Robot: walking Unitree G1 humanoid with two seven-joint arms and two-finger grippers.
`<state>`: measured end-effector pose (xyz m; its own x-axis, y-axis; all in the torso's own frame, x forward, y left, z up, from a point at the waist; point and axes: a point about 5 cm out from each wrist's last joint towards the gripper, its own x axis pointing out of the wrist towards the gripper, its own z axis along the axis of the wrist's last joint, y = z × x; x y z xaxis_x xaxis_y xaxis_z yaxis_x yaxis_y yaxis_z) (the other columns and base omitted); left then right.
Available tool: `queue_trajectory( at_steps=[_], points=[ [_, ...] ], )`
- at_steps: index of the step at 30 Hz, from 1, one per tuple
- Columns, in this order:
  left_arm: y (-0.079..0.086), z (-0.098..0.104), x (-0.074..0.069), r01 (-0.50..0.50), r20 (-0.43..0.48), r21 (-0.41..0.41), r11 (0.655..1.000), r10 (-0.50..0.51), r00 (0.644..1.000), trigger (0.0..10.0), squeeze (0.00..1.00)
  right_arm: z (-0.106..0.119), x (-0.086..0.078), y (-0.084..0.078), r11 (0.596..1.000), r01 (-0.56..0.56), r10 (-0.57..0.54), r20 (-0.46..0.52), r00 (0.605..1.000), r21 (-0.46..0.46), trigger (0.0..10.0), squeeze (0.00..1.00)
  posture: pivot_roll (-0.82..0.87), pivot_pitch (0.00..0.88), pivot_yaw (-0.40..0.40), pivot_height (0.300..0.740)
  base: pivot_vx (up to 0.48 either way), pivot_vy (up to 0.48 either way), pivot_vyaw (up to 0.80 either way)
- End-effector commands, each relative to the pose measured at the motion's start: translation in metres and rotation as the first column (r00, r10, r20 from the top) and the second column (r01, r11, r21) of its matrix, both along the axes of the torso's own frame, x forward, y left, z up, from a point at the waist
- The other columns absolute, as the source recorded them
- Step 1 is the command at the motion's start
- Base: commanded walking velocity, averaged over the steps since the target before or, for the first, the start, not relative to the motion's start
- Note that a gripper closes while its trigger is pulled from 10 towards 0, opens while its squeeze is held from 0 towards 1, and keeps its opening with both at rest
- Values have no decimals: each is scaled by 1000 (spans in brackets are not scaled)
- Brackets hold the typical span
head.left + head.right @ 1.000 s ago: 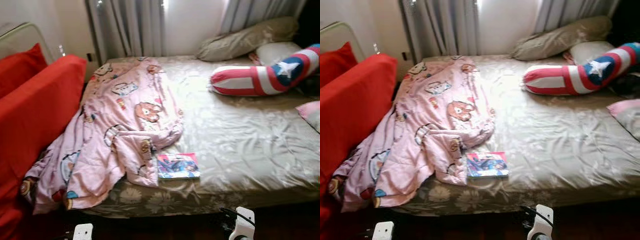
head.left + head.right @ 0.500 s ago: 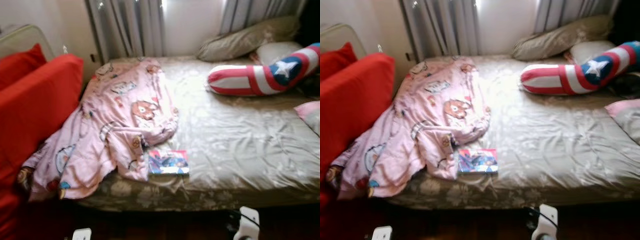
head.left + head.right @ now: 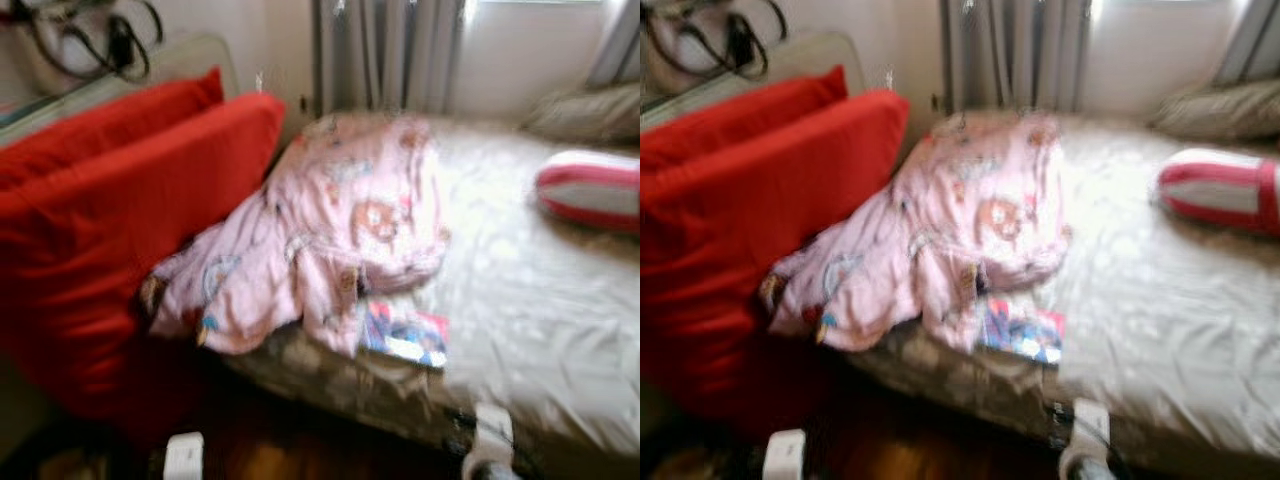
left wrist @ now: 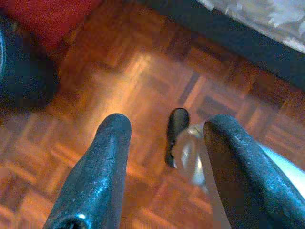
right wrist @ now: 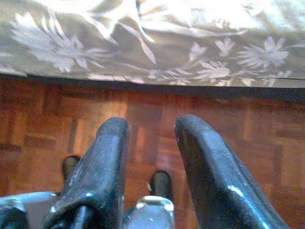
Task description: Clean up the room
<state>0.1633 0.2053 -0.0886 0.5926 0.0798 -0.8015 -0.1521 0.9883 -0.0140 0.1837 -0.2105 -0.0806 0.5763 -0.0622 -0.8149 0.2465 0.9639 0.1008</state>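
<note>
Your left gripper point(image 4: 164, 138) and right gripper point(image 5: 150, 138) hang low over the brown parquet wood floor point(image 4: 119, 71), jaws released and empty. The right wrist view shows the bed's floral beige sheet point(image 5: 152, 43). Further off, blurred, a colourful book point(image 3: 405, 335) lies beside a crumpled pink cartoon-print blanket point(image 3: 330, 230), red cushions point(image 3: 110, 220) at left.

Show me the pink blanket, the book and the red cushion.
pink blanket point(image 3: 350, 210), left eye view, middle of its bunched top
book point(image 3: 405, 335), left eye view, its cover
red cushion point(image 3: 120, 220), left eye view, its front face

Pink blanket point(image 3: 960, 230) and book point(image 3: 1023, 332) on bed point(image 3: 1170, 330).
</note>
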Motion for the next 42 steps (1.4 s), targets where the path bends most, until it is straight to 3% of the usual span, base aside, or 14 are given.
queue_trajectory(
  at_steps=[1, 15, 21, 28, 38, 42],
  points=[
    [8, 0, -3, -21, -17, 16, 1000, 22, 1000, 10000, 0, 4, 10, 7, 1000, -13, 12, 33, 999, 17, 10000, 0, 21, 0, 8, 740, 0, 0, 438],
    [28, 3, -8, -36, -10, 23, 999, 36, 999, 10000, 0, 5, 12, 8, 1000, -7, 6, 52, 999, 26, 10000, 0, 15, 0, 17, 740, 89, 0, 0],
    [30, 5, -4, -39, 2, 20, 999, 39, 999, 10000, 0, 5, 12, 9, 1000, -13, 11, 57, 998, 28, 10000, 0, 12, 0, 23, 740, 268, 0, 0],
    [27, 8, 5, -36, 16, 18, 999, 36, 999, 10000, 0, 6, 13, 9, 995, -95, 95, 52, 994, -3, 10000, 0, 13, 0, 26, 740, 287, 0, 229],
    [32, 7, 1, -36, 18, 26, 999, 36, 999, 10000, 0, 5, 11, 10, 998, -58, 57, 60, 997, 14, 10000, 0, 10, 0, 35, 740, 295, 0, 160],
    [31, 10, 6, -48, 47, 16, 999, 47, 998, 10000, 0, 5, 12, 11, 999, -49, 47, 80, 996, 23, 10000, 0, 8, 0, 38, 740, 291, 0, 0]
  ],
)
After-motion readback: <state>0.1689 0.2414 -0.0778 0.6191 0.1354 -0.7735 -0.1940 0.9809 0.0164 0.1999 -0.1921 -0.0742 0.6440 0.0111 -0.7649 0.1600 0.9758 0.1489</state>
